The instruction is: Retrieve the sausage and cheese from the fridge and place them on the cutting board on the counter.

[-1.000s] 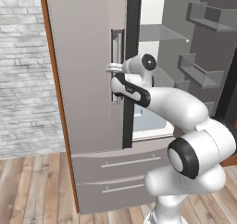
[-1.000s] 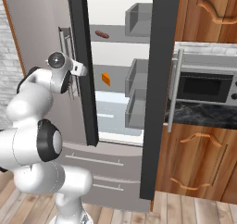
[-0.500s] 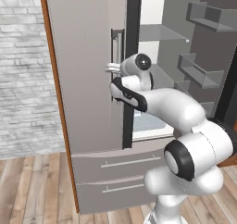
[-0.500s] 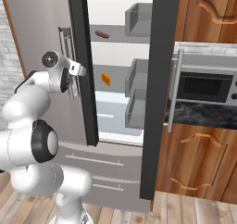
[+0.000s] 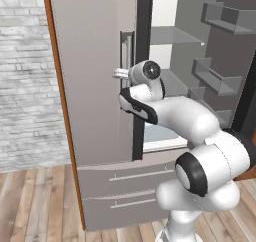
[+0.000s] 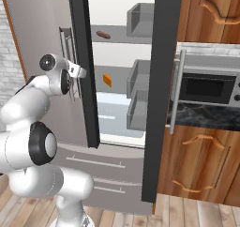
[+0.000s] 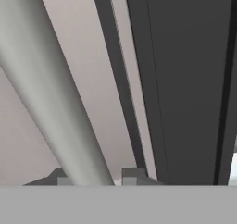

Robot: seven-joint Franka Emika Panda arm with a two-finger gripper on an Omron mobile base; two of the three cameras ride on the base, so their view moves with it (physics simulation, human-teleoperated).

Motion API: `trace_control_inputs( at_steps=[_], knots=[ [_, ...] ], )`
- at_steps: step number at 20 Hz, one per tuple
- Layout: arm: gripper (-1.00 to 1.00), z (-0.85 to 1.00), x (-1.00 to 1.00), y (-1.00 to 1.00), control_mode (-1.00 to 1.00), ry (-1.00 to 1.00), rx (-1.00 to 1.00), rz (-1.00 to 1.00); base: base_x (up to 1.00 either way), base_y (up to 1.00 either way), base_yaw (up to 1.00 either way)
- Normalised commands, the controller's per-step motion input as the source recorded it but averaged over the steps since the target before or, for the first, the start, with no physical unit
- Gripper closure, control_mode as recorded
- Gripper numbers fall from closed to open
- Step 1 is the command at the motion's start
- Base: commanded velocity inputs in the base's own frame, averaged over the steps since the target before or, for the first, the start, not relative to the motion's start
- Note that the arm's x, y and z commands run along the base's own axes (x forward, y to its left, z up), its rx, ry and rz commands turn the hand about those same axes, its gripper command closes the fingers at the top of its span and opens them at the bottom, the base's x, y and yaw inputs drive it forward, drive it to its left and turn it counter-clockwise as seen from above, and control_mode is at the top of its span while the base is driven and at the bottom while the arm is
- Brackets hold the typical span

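The gripper [image 7: 90, 177] is pressed close against the vertical bar handle [image 7: 53, 93] of the left door of the fridge [image 5: 95, 111]. In the hand view the bar runs between the two finger tips, so the jaws stand on either side of it, but I cannot tell if they really squeeze it or only sit around it.

The sausage [image 6: 103, 34] lies on an upper shelf inside, beyond the jaws and past the dark door edge, and the cheese [image 6: 108, 80] is on the shelf below it, also beyond the jaws. The right door already stands open. The cutting board is not to be seen from here.

I think the main risk is the grasp on the bar. If the fingers are not tight, they may slide along the smooth handle when the arm pulls. Also the arm is folded near the door, so the elbow may strike it when the door swings.
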Motion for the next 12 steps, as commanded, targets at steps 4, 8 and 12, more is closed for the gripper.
trace_control_inputs(
  at_steps=[4,8,12],
  knots=[
    [1.0,0.09,-0.07,0.12,-1.0,0.08,0.0,0.01,0.0,0.0,0.0],
    [1.0,0.2,-0.3,0.18,-1.0,0.09,0.0,0.02,0.0,0.0,0.0],
    [1.0,0.16,-0.42,0.22,-1.0,0.03,0.0,0.0,0.0,0.0,0.0]
  ],
)
